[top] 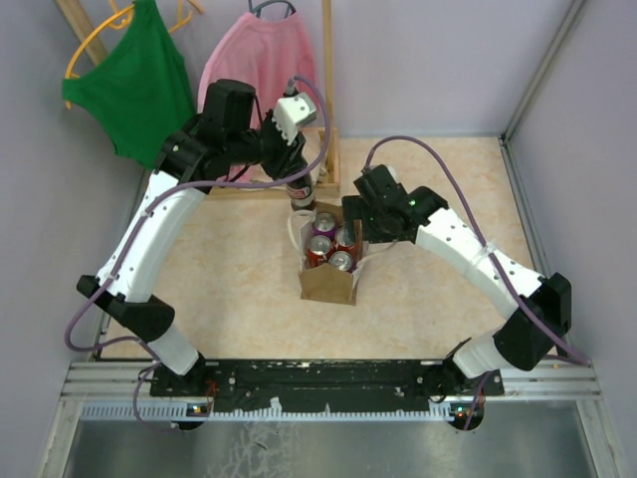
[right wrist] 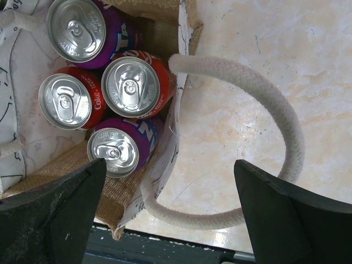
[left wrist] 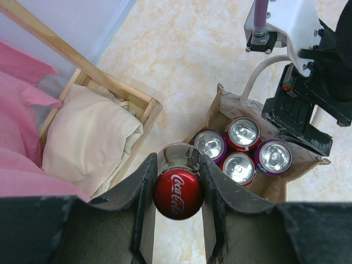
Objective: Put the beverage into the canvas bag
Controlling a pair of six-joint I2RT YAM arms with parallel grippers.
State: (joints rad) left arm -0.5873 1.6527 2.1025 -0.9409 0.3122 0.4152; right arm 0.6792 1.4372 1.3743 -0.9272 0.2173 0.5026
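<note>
The beverage, a bottle with a red Coca-Cola cap [left wrist: 177, 192], sits between the fingers of my left gripper [left wrist: 177, 179], which is shut on its neck. From above, the bottle [top: 302, 196] is upright just beyond the far left corner of the canvas bag [top: 327, 285], outside it. The tan bag [left wrist: 219, 113] stands open and holds several red and purple cans [left wrist: 243, 132]. My right gripper [right wrist: 169, 165] is open over the bag's right wall [right wrist: 177, 118], with the white rope handle [right wrist: 278, 113] looping between its fingers. In the top view the right gripper [top: 364, 235] is at the bag's right rim.
A wooden rack [left wrist: 118, 91] with a folded beige cloth [left wrist: 88, 137] stands just behind the bottle. A green garment [top: 134, 80] and a pink one [top: 264, 60] hang at the back. A second rope handle [top: 293, 231] droops on the bag's left side.
</note>
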